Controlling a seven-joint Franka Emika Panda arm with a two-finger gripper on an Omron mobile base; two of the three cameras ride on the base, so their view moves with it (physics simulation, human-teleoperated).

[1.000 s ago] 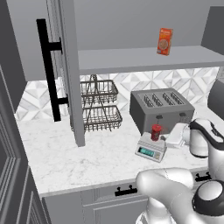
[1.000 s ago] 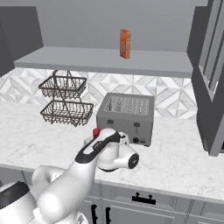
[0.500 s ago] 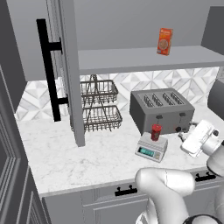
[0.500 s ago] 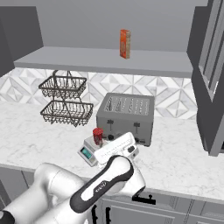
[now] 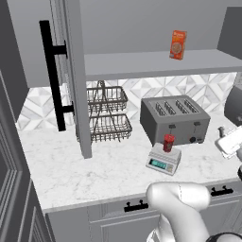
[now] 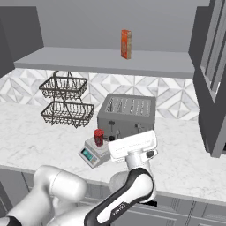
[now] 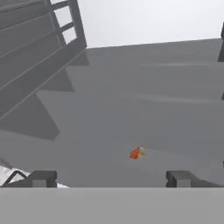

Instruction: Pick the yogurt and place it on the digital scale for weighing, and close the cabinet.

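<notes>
The red yogurt (image 5: 168, 142) (image 6: 99, 137) stands upright on the light-grey digital scale (image 5: 160, 163) (image 6: 91, 154), in front of the toaster. The cabinet is open: its left door (image 5: 75, 80) with a long black handle (image 5: 51, 75) swings out over the counter, and its right door (image 6: 214, 79) hangs open at the right. My gripper (image 7: 110, 179) is open and holds nothing, its fingertips (image 7: 43, 178) wide apart, looking up into the cabinet. Its white housing (image 6: 132, 145) (image 5: 231, 141) floats to the right of the scale, apart from the yogurt.
A dark-grey four-slot toaster (image 5: 175, 118) (image 6: 128, 115) sits behind the scale. A two-tier wire basket (image 5: 106, 116) (image 6: 66, 101) stands to the left. A flat orange box (image 5: 178, 45) (image 6: 126, 44) (image 7: 137, 152) stands on the cabinet shelf. Drawers with short black handles (image 5: 134, 206) run under the counter.
The hand has drawn away from the yogurt to the right and tipped upward toward the cabinet. The yogurt stays on the scale. The jaws remain open.
</notes>
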